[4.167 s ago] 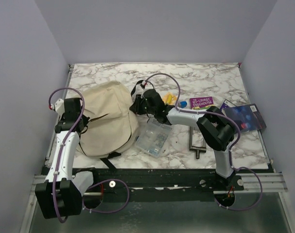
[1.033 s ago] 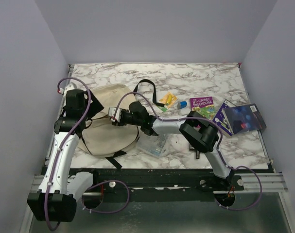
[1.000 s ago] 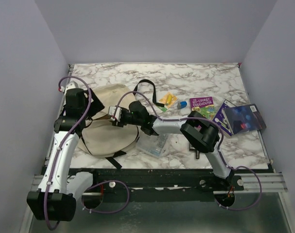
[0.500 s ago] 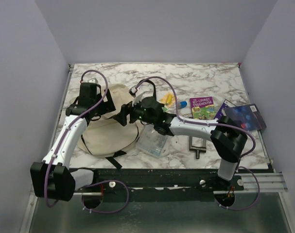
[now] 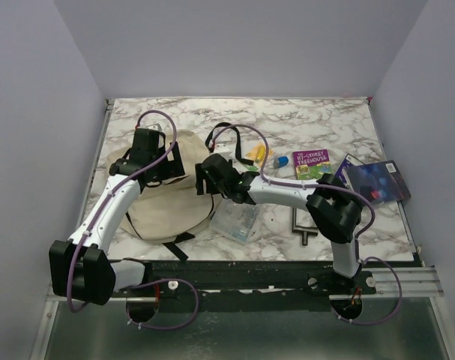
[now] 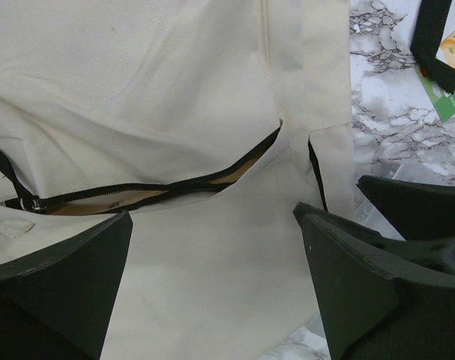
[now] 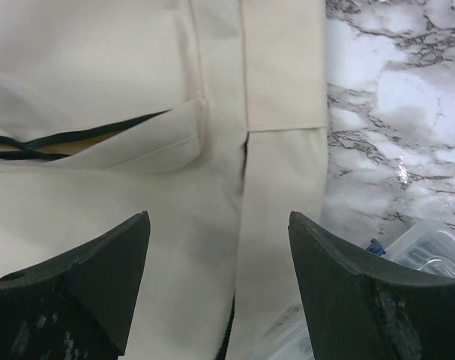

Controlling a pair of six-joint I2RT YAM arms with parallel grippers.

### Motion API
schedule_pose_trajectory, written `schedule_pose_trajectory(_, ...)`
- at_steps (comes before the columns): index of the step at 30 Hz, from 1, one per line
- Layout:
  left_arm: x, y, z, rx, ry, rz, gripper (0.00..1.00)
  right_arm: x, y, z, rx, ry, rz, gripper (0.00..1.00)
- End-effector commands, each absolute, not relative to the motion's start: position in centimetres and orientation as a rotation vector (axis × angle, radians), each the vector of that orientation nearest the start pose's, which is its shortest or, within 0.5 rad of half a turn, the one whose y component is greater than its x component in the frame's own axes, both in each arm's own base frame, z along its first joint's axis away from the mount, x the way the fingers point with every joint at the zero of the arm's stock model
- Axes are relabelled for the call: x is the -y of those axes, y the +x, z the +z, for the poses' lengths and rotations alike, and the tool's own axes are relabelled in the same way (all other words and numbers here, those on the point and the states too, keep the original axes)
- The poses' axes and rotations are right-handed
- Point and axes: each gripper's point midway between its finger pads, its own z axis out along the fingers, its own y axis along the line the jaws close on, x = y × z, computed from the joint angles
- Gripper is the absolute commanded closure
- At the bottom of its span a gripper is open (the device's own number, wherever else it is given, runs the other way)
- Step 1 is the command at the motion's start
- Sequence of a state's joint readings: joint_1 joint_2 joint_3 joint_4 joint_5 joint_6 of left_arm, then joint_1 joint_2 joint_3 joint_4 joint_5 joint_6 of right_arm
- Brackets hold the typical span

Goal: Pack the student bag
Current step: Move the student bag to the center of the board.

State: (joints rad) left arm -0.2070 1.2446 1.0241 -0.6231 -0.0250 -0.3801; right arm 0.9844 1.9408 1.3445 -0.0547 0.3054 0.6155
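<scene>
Directly beneath my left pincer [image 6: 212, 217] and right pincer [image 7: 218, 217], both spread and empty, lies the student bag [image 5: 163, 214].

Both arms are built alike, with slim white tubular links joined by chunky black joint housings. The left arm [image 5: 107, 214] ends in a boxy black housing [image 5: 83, 271] at seven o'clock in the overhead view. The right arm [image 5: 283, 191] has its bulkiest black joint [image 5: 333, 214] toward four o'clock. A thin purple cable [image 5: 158, 114] loops along each. The left gripper [image 6: 212, 217] has matte black wedge fingers [image 6: 62, 300] with bevelled edges. The right gripper [image 7: 218, 217] has matching fingers [image 7: 354, 285], faintly scuffed grey.
</scene>
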Motion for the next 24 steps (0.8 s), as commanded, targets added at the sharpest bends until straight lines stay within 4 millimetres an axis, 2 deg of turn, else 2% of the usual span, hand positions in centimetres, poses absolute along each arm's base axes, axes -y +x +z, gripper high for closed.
schedule_pose_trajectory(1, 8.9, 31.7, 17.7, -2.363, -0.219, -0.329, 0.02, -40.6, 32.4, 5.7, -2.310, -0.227, 0.358, 0.23)
schedule_pose_trajectory(3, 9.4, 31.5, 17.8, -2.367, -0.210, -0.366, 0.01, -40.0, 32.8, 4.8, -2.314, -0.236, 0.286, 0.26)
schedule_pose_trajectory(8, 10.9, 31.1, 18.1, -2.373, -0.183, -0.454, 0.01, -40.1, 33.9, 3.0, -2.273, -0.326, 0.209, 0.30)
schedule_pose_trajectory(13, 11.8, 30.6, 18.9, -2.357, -0.160, -0.518, 0.01, -41.0, 35.2, 2.4, -2.225, -0.370, 0.184, 0.64)
schedule_pose_trajectory(16, 11.7, 30.4, 19.0, -2.344, -0.142, -0.508, 0.01, -41.8, 36.0, 3.1, -2.185, -0.383, 0.206, 0.83)
schedule_pose_trajectory(19, 10.7, 30.7, 19.2, -2.325, -0.140, -0.438, 0.02, -43.1, 37.3, 4.7, -2.080, -0.463, 0.271, 0.97)
schedule_pose_trajectory(22, 9.4, 31.2, 18.9, -2.317, -0.156, -0.341, 0.03, -43.6, 39.0, 5.9, -2.012, -0.562, 0.356, 1.00)
schedule_pose_trajectory(24, 9.1, 31.4, 18.6, -2.328, -0.158, -0.313, 0.03, -43.4, 40.9, 6.7, -1.982, -0.587, 0.446, 0.99)
